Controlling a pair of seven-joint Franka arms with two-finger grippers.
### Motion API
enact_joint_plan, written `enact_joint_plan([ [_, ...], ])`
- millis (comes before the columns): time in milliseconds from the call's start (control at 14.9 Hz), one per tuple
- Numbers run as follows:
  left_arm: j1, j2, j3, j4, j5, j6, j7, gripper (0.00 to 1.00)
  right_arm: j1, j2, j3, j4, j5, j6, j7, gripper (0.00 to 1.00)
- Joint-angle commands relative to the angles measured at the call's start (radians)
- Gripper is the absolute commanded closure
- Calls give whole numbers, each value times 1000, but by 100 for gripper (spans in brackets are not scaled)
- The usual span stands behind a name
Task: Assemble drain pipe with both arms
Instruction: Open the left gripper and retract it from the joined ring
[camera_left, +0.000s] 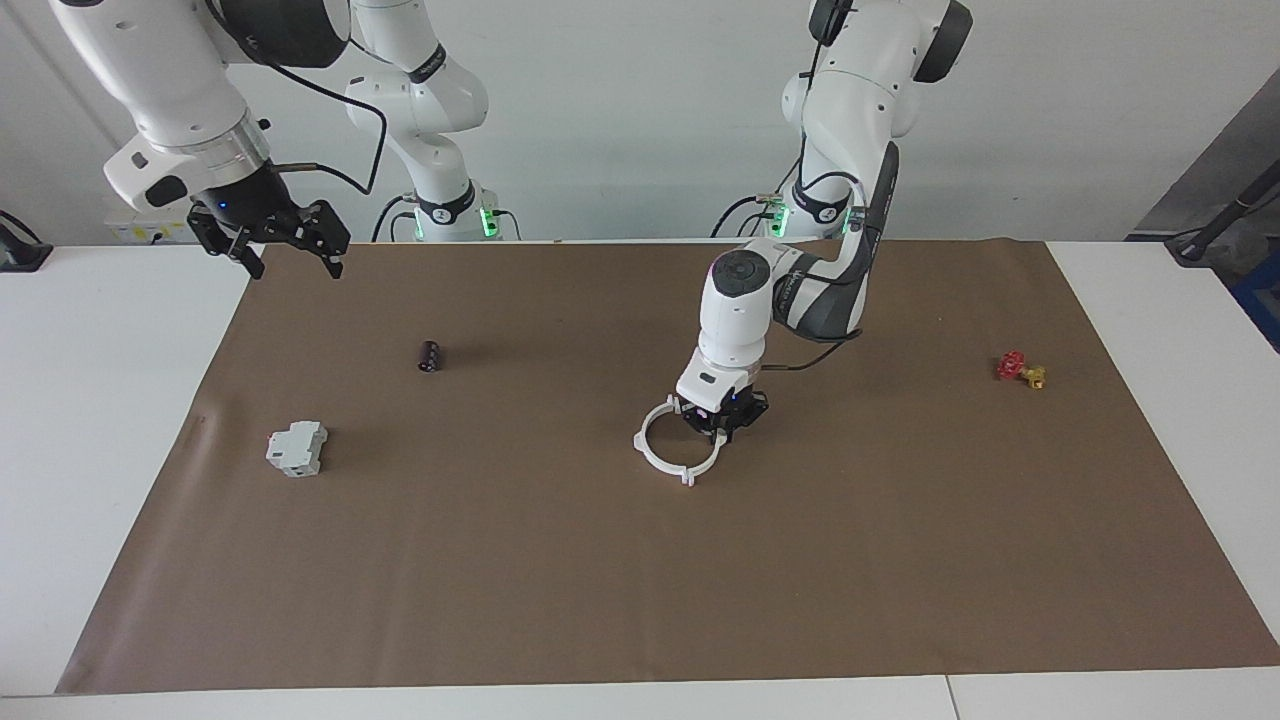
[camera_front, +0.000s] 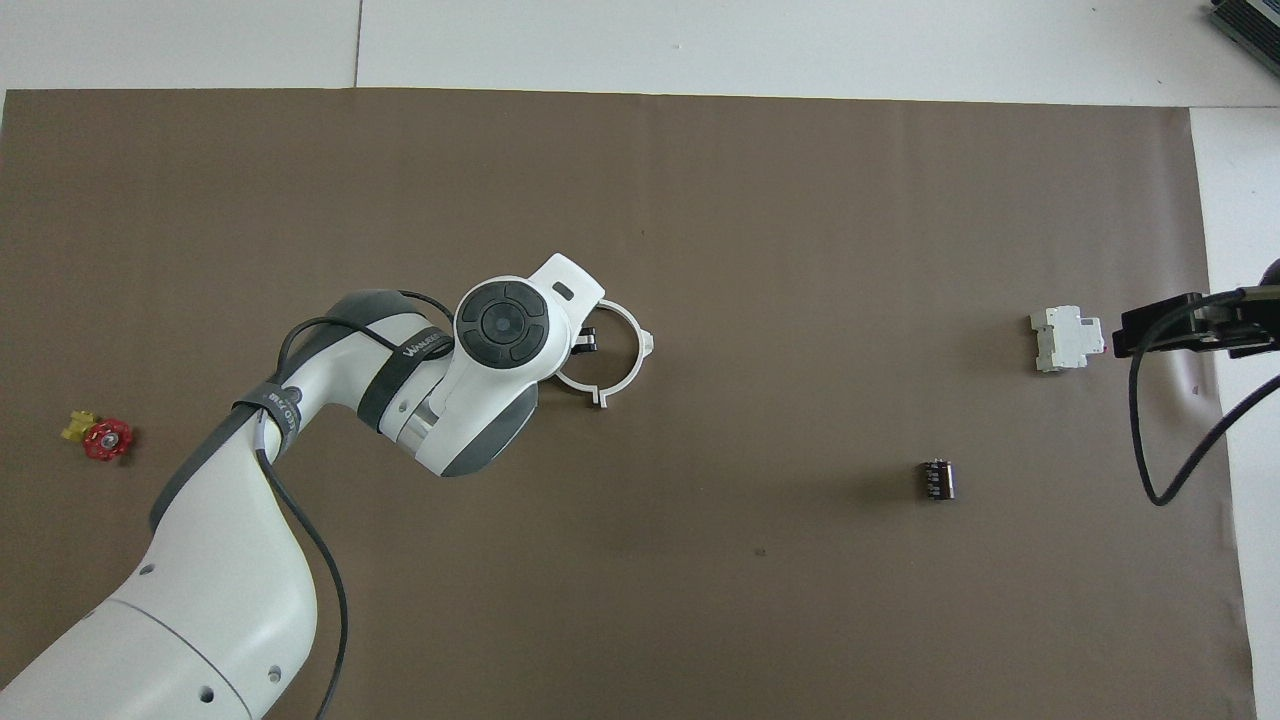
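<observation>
The drain pipe ring (camera_left: 676, 444) lies flat mid-worktop, the left gripper (camera_left: 722, 430) low at its rim toward the left arm's end; can't tell if the fingers grip it. The right gripper (camera_left: 290, 255) waits w/ fingers wide, well apart.

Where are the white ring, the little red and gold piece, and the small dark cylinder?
white ring (camera_left: 652, 455): facing view, on its rim away from the gripper.
red and gold piece (camera_left: 1012, 365): facing view, on its red part.
dark cylinder (camera_front: 937, 479): overhead view, on its body.
</observation>
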Motion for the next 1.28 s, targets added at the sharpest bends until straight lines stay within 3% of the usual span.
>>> enact_joint_plan([
  [0, -15, -28, 14, -33, 25, 19, -28, 0, -5, -25, 4, -22, 0, -7, -19, 0],
  [336, 0, -42, 14, -22, 25, -7, -25, 0, -5, -25, 4, -22, 0, -7, -19, 0],
  [740, 52, -106, 12, 20, 22, -200, -2, 0, -5, -25, 4, -22, 0, -7, -19, 0],
  [1211, 170, -137, 30, 39, 15, -288, 259, 0, -5, -25, 4, -22, 0, -7, -19, 0],
])
